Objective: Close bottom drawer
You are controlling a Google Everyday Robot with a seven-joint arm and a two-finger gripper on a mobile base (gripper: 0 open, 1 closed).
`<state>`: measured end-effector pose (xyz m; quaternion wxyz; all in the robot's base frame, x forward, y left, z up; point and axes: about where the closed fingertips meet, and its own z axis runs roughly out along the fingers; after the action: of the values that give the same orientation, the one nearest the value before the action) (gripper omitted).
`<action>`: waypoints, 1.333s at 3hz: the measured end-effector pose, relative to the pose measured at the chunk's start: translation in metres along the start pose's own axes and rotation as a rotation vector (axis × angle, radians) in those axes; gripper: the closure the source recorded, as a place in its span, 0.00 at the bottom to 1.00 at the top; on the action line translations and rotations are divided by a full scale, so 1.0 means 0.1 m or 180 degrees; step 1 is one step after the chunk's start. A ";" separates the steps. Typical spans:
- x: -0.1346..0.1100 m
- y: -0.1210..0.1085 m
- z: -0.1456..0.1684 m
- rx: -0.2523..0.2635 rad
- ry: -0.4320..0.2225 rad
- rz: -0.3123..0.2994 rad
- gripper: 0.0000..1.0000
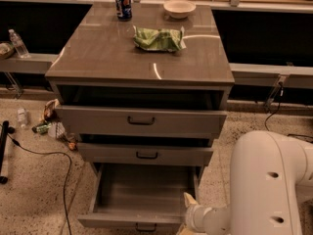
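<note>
One gripper (187, 212) sits by the open bottom drawer's (142, 192) front right corner; it is released. The drawer lies to its left and should slide back under the tabletop's (122, 58) front edge.

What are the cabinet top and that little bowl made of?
Cabinet top: probably glossy laminate; light streaks reflect off it. Bowl: pale, smooth, perhaps ceramic or plastic. The gripper sits at the front right corner of the bottom drawer.
</note>
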<state>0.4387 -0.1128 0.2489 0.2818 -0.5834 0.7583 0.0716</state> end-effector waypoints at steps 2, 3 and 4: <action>0.07 -0.18 0.48 0.0153 -0.0209 -0.0234 0.23; -0.02 -0.32 0.64 0.0181 -0.0328 -0.0361 0.47; -0.09 -0.41 0.71 0.0203 -0.0393 -0.0437 0.70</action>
<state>0.5021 -0.0864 0.2038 0.3507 -0.6192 0.6997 0.0638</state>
